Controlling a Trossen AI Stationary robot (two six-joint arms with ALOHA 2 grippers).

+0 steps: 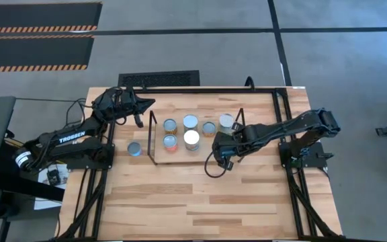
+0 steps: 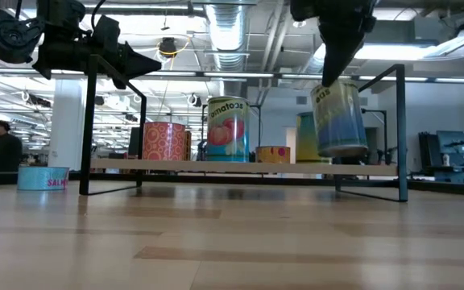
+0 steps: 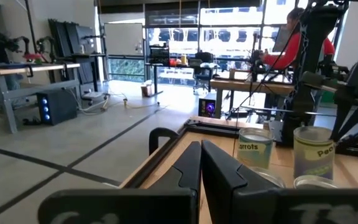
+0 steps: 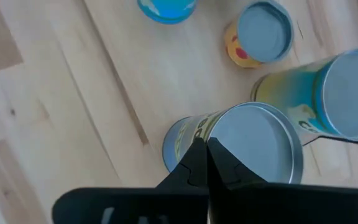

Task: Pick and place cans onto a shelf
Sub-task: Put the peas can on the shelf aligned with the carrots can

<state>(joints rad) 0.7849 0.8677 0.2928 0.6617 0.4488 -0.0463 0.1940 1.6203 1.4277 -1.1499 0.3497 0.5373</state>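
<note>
Low view: "tomato" can point(image 2: 227, 129), "SALMON" tin point(image 2: 43, 178).

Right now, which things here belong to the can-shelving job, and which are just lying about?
Job:
- shelf
- cans standing on it
- tilted can, pinched at the rim by right gripper, jaws shut
- flat tin on the table beside the shelf

Lying about:
- left gripper, waiting, jaws shut
- floor grate
- person behind

Left gripper point(image 3: 200, 167) fingers pressed together, above table edge point(image 3: 143, 171). Two cans beyond: carrots can point(image 3: 254, 149), possibly peas can point(image 3: 314, 153). Person in red point(image 3: 286, 46) at far desk.
</note>
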